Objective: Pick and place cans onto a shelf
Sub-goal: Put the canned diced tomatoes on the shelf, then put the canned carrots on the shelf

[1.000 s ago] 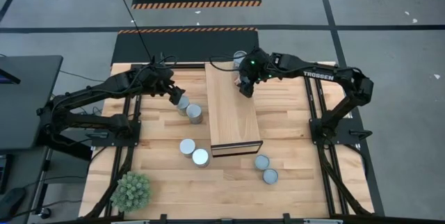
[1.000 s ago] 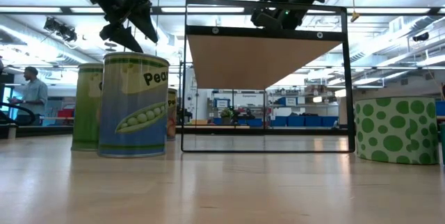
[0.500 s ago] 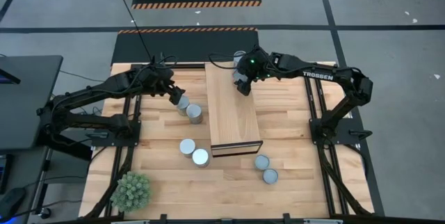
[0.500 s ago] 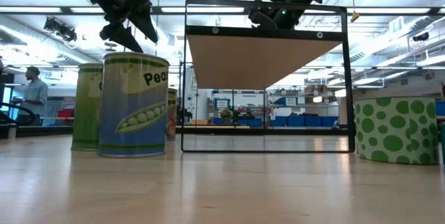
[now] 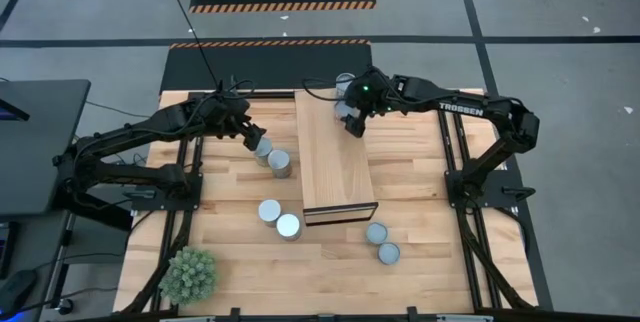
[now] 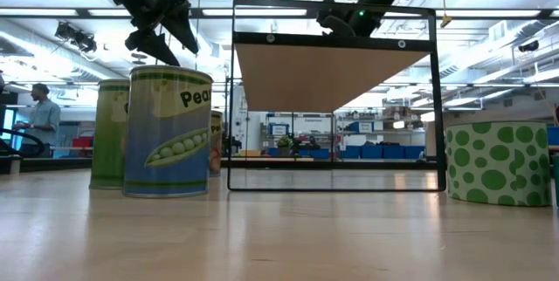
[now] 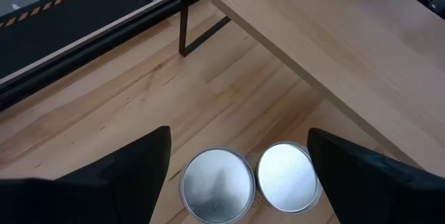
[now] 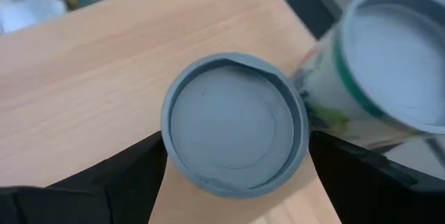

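Observation:
The shelf is a raised light-wood plank in the middle of the table. On its far end stands a can, and my right gripper hovers open over it with one finger on either side of it. A second can stands just beyond it. My left gripper hangs open above two cans, which stand side by side on the table left of the shelf. In the high view my left gripper is left of the shelf's far half and my right gripper is over it.
Two cans stand near the shelf's near left corner and two more off its near right corner. A green plant sits at the table's near left. The shelf stands on a dark metal frame.

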`<state>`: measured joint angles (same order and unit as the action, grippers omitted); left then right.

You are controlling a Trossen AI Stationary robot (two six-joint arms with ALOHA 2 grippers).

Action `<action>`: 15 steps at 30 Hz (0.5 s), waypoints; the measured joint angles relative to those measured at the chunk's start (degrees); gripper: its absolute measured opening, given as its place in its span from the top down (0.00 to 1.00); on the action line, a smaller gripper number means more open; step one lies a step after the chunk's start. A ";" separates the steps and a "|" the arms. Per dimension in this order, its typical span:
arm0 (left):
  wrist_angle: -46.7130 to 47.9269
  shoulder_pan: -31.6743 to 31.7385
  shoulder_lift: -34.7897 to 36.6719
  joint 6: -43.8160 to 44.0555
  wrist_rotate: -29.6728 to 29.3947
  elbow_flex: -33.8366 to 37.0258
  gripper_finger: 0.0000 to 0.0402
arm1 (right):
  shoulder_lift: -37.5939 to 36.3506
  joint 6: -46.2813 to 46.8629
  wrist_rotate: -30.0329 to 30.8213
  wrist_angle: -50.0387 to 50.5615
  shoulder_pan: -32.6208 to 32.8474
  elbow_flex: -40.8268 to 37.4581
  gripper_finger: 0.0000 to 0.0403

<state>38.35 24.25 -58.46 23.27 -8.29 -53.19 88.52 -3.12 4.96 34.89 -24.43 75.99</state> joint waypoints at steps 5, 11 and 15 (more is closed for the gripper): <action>-0.01 0.00 0.00 -0.03 -0.01 0.00 0.15 | -0.01 -1.99 1.87 1.96 -0.02 0.00 0.12; -0.01 0.00 0.00 0.08 0.00 0.00 0.15 | -0.01 -3.63 2.76 4.72 -0.02 0.00 0.12; 0.01 0.00 0.00 0.10 0.01 0.00 0.15 | -1.00 -3.62 1.52 6.41 0.00 0.00 0.12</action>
<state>38.37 24.25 -58.46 23.38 -8.27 -53.19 87.52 -6.74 6.48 41.29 -24.43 75.99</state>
